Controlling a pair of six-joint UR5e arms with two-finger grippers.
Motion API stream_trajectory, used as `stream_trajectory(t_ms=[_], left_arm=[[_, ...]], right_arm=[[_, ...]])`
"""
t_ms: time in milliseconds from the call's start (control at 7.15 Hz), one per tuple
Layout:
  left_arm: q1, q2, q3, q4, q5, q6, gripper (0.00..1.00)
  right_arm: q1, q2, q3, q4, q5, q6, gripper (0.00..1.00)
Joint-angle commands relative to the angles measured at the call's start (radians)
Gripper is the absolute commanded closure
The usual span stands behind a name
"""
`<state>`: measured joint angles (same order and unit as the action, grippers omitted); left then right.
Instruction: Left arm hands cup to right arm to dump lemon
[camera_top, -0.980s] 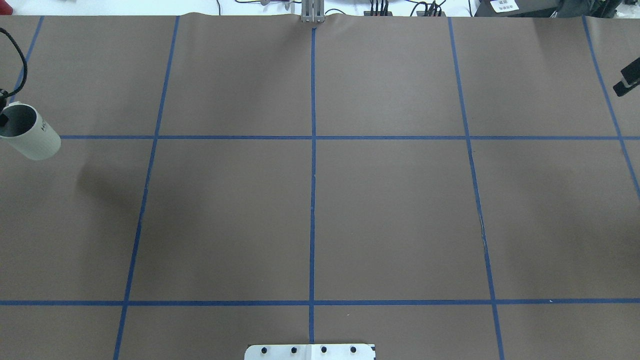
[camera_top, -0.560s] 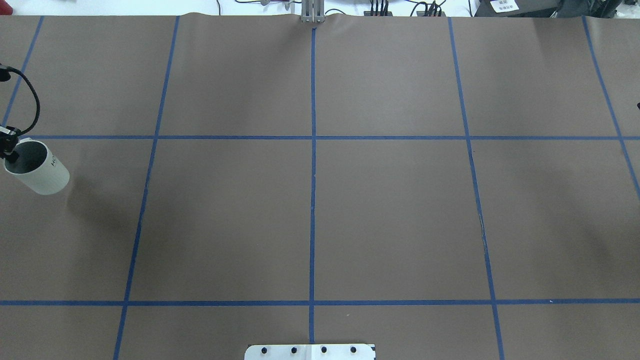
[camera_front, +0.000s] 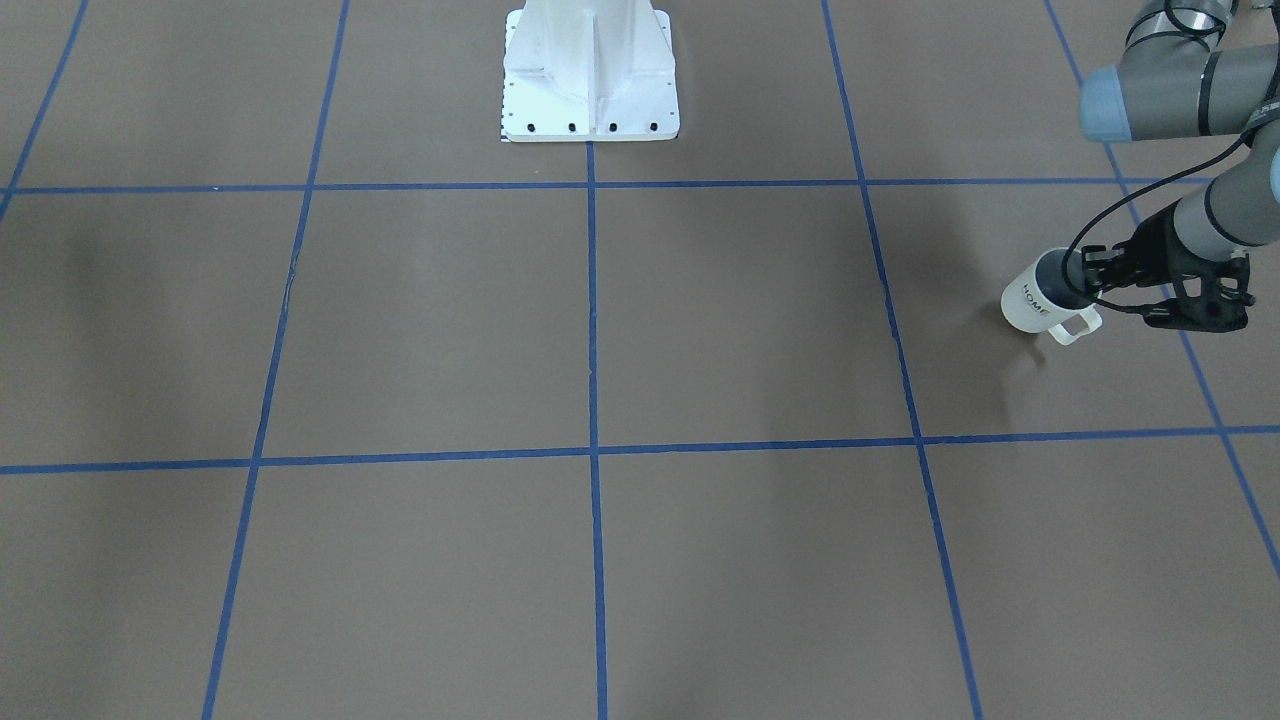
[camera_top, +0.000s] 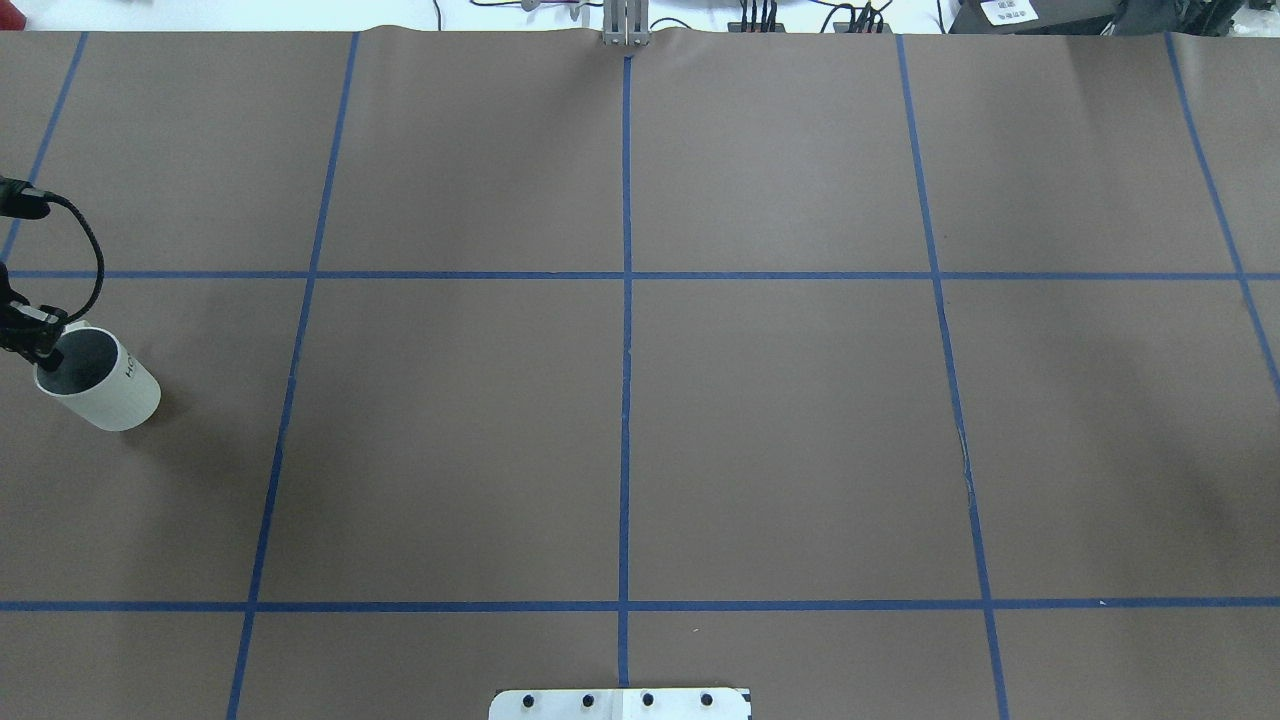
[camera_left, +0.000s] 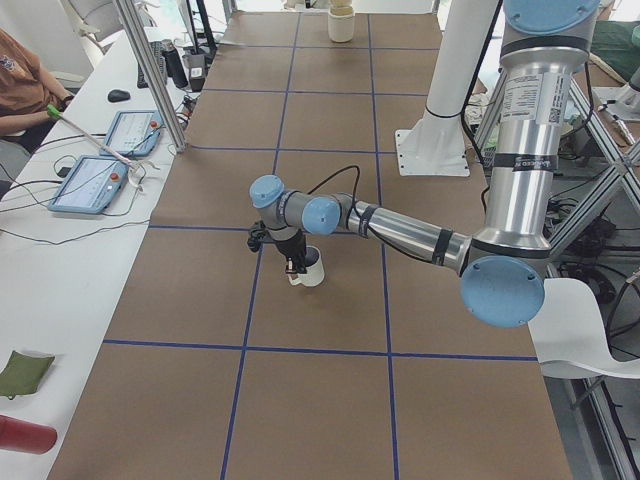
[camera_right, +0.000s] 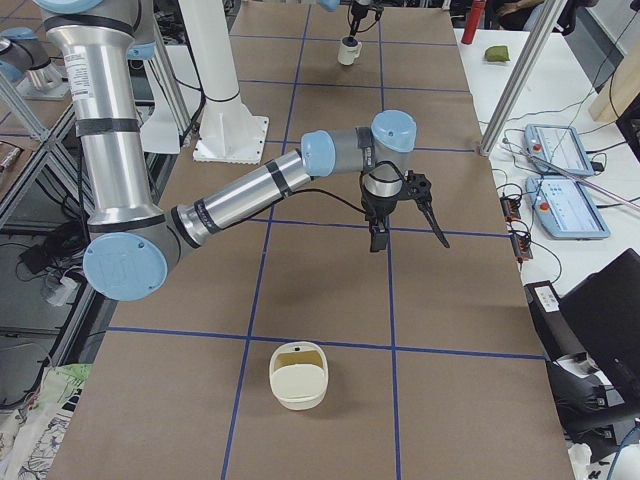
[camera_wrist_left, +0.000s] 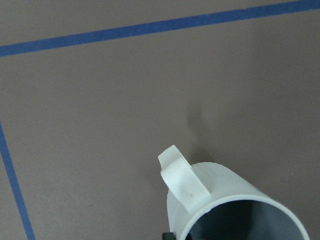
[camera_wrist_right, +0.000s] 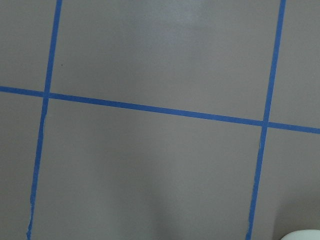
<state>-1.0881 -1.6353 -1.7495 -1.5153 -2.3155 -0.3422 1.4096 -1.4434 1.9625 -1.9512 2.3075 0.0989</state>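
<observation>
Brown paper-covered table (camera_top: 780, 430), blue tape grid (camera_top: 625, 400). White base plate (camera_front: 590, 110) at 6 o'clock in overhead view. Cup (camera_top: 105, 390) at far 9 o'clock, tilted, left gripper (camera_top: 42, 342) clenched on its rim. Right gripper (camera_right: 410, 240) above grid line; clenched or released, cannot tell. White bench (camera_left: 60, 260) with tablets (camera_left: 92, 185) alongside table.

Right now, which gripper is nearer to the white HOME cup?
Left. The left gripper is at the cup, gripping its rim. The right gripper hangs far off, over the other end of the table.
</observation>
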Motion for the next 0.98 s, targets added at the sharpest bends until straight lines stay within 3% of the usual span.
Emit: stream_trajectory(t_ms=[0, 280, 420, 560, 840], left_arm=[[0.011, 0.003, 0.005, -0.031, 0.002, 0.003, 0.01], [0.002, 0.006, -0.028, -0.034, 0.011, 0.054, 0.00], [-0.004, 0.046, -0.094, -0.037, 0.015, 0.060, 0.00], [-0.037, 0.048, -0.140, -0.052, 0.069, 0.061, 0.00], [-0.183, 0.002, -0.110, -0.040, 0.096, 0.121, 0.00]], right_arm=[[0.000, -0.015, -0.001, 0.002, 0.007, -0.002, 0.00], [0.000, -0.025, 0.003, 0.002, 0.010, 0.002, 0.00], [0.002, -0.031, 0.003, 0.002, 0.013, 0.004, 0.00], [0.002, -0.025, 0.006, 0.003, 0.007, 0.002, 0.00], [0.009, -0.046, -0.010, 0.012, 0.006, -0.019, 0.00]])
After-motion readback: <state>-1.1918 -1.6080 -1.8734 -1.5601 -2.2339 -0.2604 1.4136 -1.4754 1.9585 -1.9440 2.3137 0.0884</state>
